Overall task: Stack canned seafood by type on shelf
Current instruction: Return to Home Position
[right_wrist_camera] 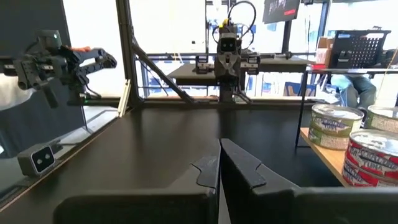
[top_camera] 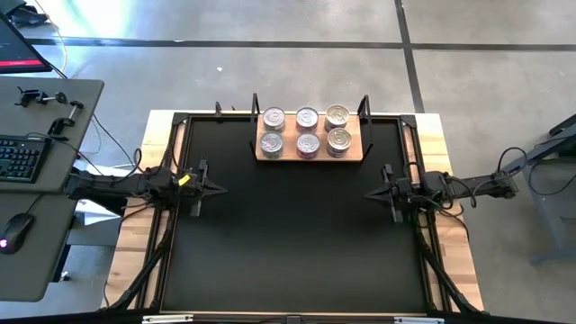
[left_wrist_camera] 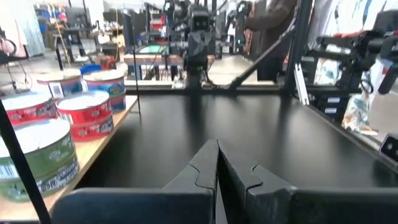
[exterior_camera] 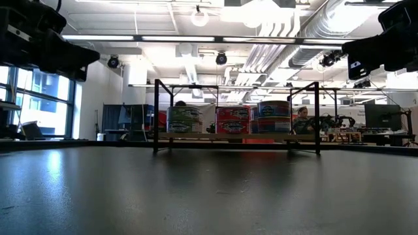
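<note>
The wooden shelf (top_camera: 288, 157) stands at the far middle of the black table. The canned seafood (top_camera: 307, 130) rests on it in stacks, several lids showing from above. In the low view the stacks read green-labelled (exterior_camera: 185, 119), red-labelled (exterior_camera: 233, 120) and blue-labelled (exterior_camera: 274, 116). My left gripper (top_camera: 223, 190) hovers shut at the table's left side, pointing level toward the middle, nothing between its fingers (left_wrist_camera: 217, 149). My right gripper (top_camera: 367, 194) hovers shut at the right side, facing it (right_wrist_camera: 219, 146). Both stand nearer than the shelf and apart from it.
Thin black posts (exterior_camera: 157, 114) rise at the shelf's ends. Bare black tabletop (top_camera: 288, 243) lies between and in front of the grippers. A side desk with a keyboard (top_camera: 18, 157) and mouse stands left of the table. A person (exterior_camera: 302, 121) sits in the room behind.
</note>
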Motion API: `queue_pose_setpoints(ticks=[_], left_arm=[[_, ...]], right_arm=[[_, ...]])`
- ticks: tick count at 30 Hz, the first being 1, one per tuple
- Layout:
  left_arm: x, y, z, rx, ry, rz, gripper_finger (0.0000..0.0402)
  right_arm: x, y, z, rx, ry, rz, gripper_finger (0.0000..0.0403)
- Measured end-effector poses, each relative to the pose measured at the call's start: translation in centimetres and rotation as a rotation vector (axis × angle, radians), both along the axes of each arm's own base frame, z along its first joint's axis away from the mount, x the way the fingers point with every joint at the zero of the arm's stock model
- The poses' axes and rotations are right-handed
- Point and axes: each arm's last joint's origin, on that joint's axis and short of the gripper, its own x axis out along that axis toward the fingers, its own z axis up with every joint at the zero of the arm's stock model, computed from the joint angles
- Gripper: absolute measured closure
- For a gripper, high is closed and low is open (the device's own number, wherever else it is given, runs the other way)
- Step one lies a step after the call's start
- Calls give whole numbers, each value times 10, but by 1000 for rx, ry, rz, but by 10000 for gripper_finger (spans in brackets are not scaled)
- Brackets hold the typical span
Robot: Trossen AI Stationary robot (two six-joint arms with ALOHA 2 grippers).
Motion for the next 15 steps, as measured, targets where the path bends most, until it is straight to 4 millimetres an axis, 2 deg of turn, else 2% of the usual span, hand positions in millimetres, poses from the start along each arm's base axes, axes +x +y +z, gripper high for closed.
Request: queue_pose_setpoints(ticks=[8,15], left_arm=[[-4,0,6,-4,-80,0,401],[-4,0,6,-4,-79,2,401]], right_arm=[[0,-2,1,1,-8,-23,401],[1,-12,1,1,-8,-121,401]])
